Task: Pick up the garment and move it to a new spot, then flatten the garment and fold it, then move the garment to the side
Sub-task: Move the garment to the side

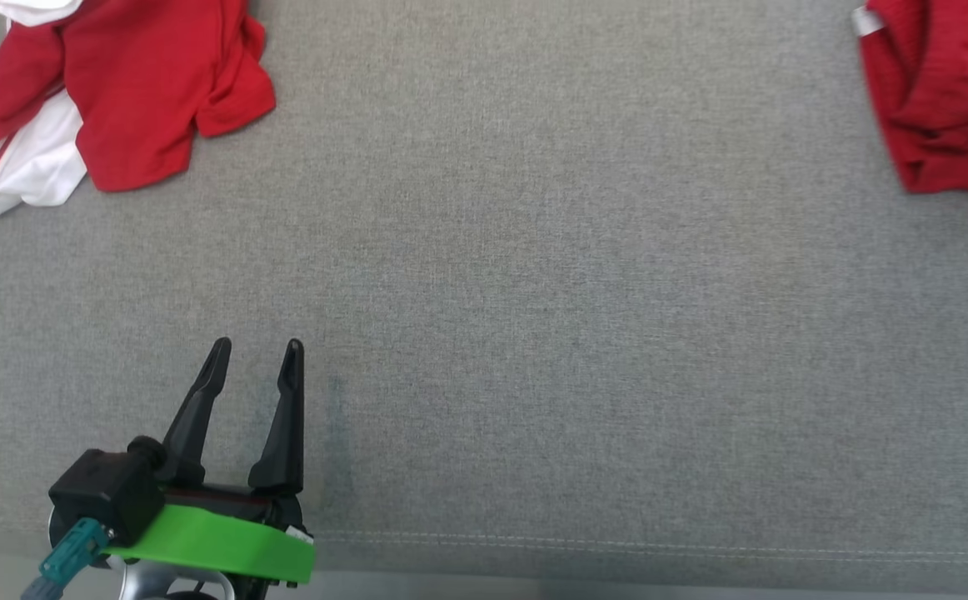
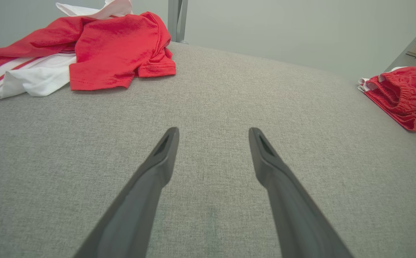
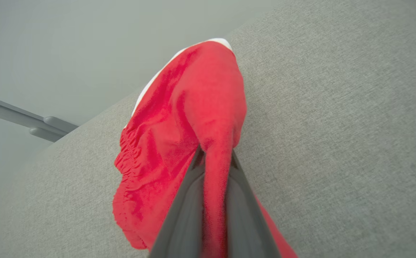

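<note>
Grey surface (image 1: 584, 275) of coarse-woven matt cloth, red garment (image 3: 172, 143) of soft knit cloth, jaws of smooth matt plastic

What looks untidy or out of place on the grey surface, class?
The red and white garments at the far left lie crumpled in a heap, not flat. The red shorts at the right are bunched too, a fold pinched in the right gripper. Nothing looks torn.

A clothes pile (image 1: 117, 100) lies far left on the table (image 1: 534, 333), the garment (image 1: 942, 100) far right.
</note>
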{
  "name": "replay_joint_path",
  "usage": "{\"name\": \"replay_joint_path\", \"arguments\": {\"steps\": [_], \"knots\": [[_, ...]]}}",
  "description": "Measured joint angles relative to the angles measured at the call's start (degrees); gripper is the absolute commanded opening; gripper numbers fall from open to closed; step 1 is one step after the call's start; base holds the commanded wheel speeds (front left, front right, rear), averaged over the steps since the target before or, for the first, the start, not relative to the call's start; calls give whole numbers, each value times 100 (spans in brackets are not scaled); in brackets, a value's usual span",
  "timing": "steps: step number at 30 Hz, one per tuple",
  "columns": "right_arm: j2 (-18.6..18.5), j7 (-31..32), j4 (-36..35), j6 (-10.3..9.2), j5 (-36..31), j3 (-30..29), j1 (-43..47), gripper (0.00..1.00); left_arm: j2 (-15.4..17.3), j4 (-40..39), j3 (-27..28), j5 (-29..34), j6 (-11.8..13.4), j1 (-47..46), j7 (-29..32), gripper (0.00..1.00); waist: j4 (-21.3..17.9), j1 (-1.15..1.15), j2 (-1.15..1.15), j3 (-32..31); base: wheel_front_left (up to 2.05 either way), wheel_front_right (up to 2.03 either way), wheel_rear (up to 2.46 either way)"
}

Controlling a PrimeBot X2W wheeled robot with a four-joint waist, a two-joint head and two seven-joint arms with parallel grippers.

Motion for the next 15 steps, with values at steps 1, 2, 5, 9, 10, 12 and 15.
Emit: {"name": "replay_joint_path", "arguments": {"steps": [1, 2, 5, 9, 10, 12, 15], "knots": [[-101, 38, 0, 0, -64, -38, -57, 0, -2, -13, -21, -10, -1, -10, 4, 100, 21, 0, 0, 58, 0, 0, 0], [-197, 48, 2, 0, -147, -78, -107, 0, -3, -21, -29, -31, -3, -37, 24, 100, 44, 0, 0, 115, 0, 0, 0], [-402, 98, 2, 0, -267, -190, -273, 0, -5, -31, -26, -40, -48, -198, 23, 100, 121, 0, 0, 288, 0, 0, 0], [-498, 98, 45, 0, -380, -310, -394, 0, -25, -12, -23, -41, -51, -261, 23, 100, 244, 0, 0, 478, 0, 0, 0], [-523, 98, 78, 0, -435, -335, -396, 0, -25, -9, -12, -41, -51, -261, 23, 100, 275, 0, 0, 515, 0, 0, 0], [-583, 148, 141, 0, -539, -391, -411, 0, -23, -14, 25, -41, -51, -261, 23, 100, 327, 0, 0, 589, 0, 0, 0], [-612, 176, 183, 0, -572, -499, -536, 0, -22, -54, 126, -42, -42, -261, 23, 100, 370, 0, 0, 702, 0, 0, 0]]}}
